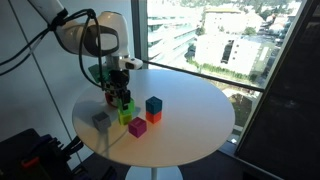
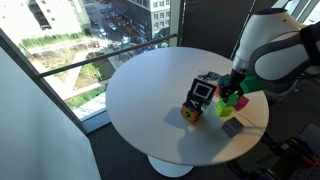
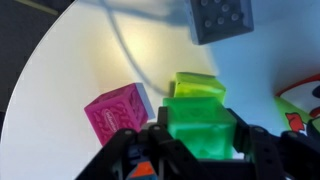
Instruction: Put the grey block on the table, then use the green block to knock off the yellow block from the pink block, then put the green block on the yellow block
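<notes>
No text, number or brand can be read in any view. The patterned box (image 2: 200, 97) just beside the claw (image 2: 231, 99) has dark and coloured marks, but they are too small to tell. The grey block (image 3: 221, 18), beyond the claw, shows only round dots, no letters.

A round table (image 1: 190, 130) with a smooth pale beige top carries several small cubes, all grouped towards one side of it. The pink block (image 3: 118, 110) sits flat on the surface with the yellow block (image 3: 197, 86) just beside it, also resting on the tabletop. The grey block (image 3: 220, 18) lies apart from the pair, alone on the bare top. In an exterior view, an orange-red cube (image 1: 154, 117) stands near the pink block, further in from the rim.
</notes>
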Tool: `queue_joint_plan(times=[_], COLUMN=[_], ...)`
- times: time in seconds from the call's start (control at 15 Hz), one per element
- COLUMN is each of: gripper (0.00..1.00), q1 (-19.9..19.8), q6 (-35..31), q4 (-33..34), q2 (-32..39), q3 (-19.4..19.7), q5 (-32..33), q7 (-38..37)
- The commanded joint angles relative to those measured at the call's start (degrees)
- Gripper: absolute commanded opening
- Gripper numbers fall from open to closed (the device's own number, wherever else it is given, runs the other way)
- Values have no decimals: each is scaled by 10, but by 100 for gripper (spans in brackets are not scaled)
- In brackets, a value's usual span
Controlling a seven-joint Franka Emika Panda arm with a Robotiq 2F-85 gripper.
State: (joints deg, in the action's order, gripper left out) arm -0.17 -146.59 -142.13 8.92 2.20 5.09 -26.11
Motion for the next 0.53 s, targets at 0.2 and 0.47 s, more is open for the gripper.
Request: queue_joint_plan(times=[0.2, 0.47], gripper=[32, 32], q1=[8, 9], q6=[8, 8], q4=[-8, -10], q2=[-13, -13], q3=[5, 6], q5=[-28, -33], q7=[-15, -18])
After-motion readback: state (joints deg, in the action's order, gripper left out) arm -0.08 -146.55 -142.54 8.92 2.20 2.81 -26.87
